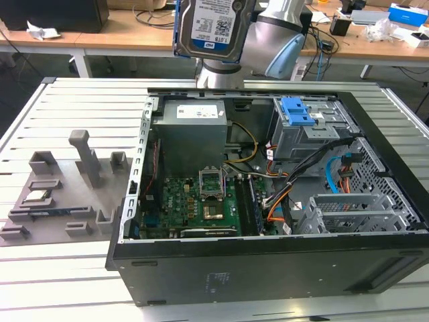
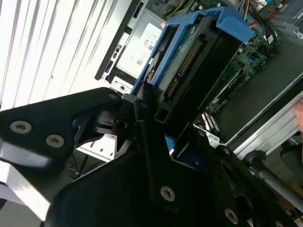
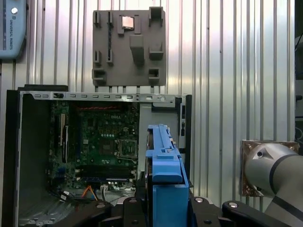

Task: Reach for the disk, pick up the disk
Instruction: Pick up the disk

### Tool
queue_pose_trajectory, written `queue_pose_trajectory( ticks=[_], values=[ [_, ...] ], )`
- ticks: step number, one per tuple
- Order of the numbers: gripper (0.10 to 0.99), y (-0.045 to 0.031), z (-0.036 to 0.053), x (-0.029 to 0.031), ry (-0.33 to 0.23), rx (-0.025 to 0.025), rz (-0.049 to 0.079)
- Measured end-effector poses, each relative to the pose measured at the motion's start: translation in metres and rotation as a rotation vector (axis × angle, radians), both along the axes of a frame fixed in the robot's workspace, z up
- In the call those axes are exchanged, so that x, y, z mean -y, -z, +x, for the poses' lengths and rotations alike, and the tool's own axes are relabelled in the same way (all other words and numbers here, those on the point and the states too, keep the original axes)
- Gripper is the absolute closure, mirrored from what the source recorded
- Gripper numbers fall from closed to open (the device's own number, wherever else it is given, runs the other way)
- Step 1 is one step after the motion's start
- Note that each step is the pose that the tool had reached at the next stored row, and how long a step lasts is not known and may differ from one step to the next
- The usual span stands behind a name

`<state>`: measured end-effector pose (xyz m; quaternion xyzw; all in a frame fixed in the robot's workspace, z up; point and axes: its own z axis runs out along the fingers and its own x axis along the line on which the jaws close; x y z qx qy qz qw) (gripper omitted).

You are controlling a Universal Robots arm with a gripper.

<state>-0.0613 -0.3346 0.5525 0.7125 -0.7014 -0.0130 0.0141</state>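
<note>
In the exterior view the disk hangs high over the open computer case. Its top is cut off by the frame edge, and the grey arm sits behind it.

In the second wrist view the claw is clamped on the near end of the disk. Its black fingers press the blue frame from both sides, but the exact contact is lost in shadow.

In the first wrist view the disk stands edge-on between the claw's arms, and its lower part is cut off. The case and a grey tray lie beyond it.
</note>
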Motion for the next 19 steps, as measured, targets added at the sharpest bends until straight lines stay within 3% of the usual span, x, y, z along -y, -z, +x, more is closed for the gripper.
queue_pose_trajectory(
  ticks=[10,12,19],
  values=[
    [0.722,0.0000,0.0314,0.0000,0.000,0.0000,0.000],
    [0.722,0.0000,0.0411,0.0000,0.000,0.0000,0.000],
    [0.722,0.0001,0.0601,0.0000,0.000,0.0001,0.000]
  ],
)
